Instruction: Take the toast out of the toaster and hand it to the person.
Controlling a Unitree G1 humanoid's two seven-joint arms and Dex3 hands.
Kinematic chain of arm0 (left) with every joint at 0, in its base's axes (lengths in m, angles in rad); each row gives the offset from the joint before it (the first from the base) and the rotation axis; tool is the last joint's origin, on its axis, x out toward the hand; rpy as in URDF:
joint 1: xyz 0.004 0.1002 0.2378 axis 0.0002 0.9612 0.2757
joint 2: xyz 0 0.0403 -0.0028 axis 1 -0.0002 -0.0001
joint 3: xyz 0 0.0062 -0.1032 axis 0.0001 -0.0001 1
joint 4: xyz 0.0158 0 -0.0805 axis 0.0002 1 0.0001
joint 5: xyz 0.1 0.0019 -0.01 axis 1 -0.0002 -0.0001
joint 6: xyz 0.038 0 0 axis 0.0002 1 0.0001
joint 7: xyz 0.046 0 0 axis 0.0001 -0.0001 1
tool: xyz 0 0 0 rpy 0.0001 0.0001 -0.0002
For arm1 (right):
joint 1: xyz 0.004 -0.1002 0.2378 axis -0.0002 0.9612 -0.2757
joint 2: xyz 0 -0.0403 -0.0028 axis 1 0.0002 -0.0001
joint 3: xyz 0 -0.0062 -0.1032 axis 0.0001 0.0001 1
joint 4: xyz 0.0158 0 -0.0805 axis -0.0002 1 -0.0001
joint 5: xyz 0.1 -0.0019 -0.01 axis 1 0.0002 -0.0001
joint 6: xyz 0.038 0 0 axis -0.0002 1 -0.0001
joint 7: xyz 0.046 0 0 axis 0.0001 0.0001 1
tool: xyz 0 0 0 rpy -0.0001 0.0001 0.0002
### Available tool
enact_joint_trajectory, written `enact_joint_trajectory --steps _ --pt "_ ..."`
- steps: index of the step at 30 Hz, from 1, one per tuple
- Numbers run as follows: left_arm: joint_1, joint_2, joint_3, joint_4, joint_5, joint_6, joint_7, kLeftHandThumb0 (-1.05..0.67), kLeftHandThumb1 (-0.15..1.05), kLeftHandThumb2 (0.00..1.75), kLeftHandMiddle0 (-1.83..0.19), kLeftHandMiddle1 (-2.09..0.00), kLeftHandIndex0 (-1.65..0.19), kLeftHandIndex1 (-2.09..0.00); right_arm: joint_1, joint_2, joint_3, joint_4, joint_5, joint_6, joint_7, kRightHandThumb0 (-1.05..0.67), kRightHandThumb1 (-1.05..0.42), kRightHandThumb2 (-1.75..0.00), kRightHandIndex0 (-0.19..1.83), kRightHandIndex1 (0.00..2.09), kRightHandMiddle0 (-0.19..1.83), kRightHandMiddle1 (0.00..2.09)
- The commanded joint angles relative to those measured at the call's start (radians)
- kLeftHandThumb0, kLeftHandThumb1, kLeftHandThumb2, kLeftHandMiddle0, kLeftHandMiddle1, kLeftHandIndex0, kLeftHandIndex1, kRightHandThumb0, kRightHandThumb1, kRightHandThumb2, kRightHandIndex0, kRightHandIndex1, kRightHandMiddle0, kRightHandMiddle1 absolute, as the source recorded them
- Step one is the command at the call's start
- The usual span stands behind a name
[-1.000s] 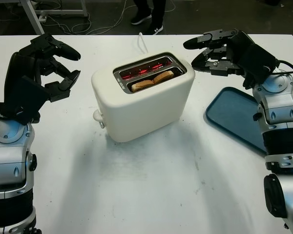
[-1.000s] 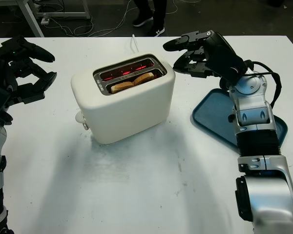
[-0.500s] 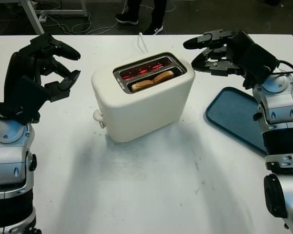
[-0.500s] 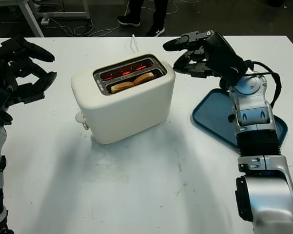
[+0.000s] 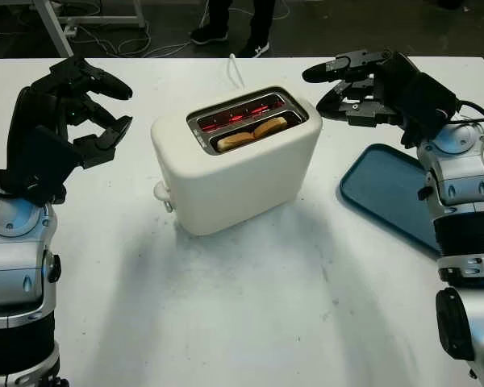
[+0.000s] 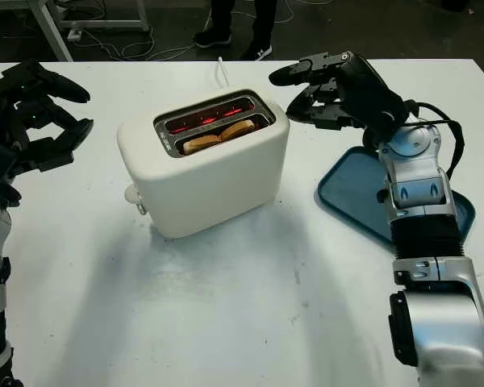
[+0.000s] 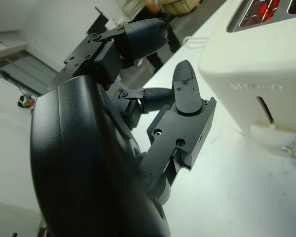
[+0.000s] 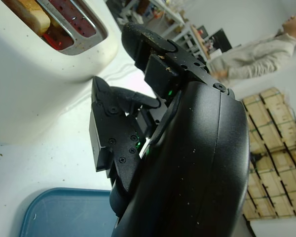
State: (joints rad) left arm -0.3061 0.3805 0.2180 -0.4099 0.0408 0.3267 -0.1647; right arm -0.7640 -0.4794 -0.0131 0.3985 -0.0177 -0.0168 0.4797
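1. While glowing red inside, toaster (image 5: 235, 161) at the middle of the white table (image 5: 250, 306), toast (image 5: 254, 134) down in its near slot.
2. Left of the toaster, left hand (image 5: 79, 105) raised, released, gripping nothing.
3. Right of the toaster, beside its top edge, right hand (image 5: 356, 83) raised, also released and holding nothing.
4. Further right of the toaster, blue tray (image 5: 387, 193) flat on the table.
5. Behind the toaster, feet of a person (image 5: 230, 24) on the floor.

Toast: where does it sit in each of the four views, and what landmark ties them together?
Left eye view: toast in the toaster's near slot, upper centre.
Right eye view: same slot, left of centre.
Left wrist view: not visible; glowing slots at a corner.
Right wrist view: toast end at a corner.
Shared landmark: the white toaster.
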Motion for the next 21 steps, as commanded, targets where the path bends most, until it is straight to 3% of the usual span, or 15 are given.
enact_joint_trajectory --steps 1,21 --pt "0.005 -0.002 0.008 0.003 -0.010 -0.015 0.006 -0.04 0.66 0.55 -0.56 -1.57 -0.52 -1.24 -0.003 0.000 0.004 0.016 -0.001 -0.025 0.007 0.12 -0.92 -0.05 0.63 1.06 0.93 0.06" --pt "0.005 0.002 0.009 0.002 -0.014 -0.020 0.006 -0.03 0.64 0.59 -0.56 -1.56 -0.52 -1.26 0.000 -0.001 0.001 0.010 -0.003 -0.021 -0.003 0.11 -0.92 -0.04 0.63 1.06 0.93 0.06"
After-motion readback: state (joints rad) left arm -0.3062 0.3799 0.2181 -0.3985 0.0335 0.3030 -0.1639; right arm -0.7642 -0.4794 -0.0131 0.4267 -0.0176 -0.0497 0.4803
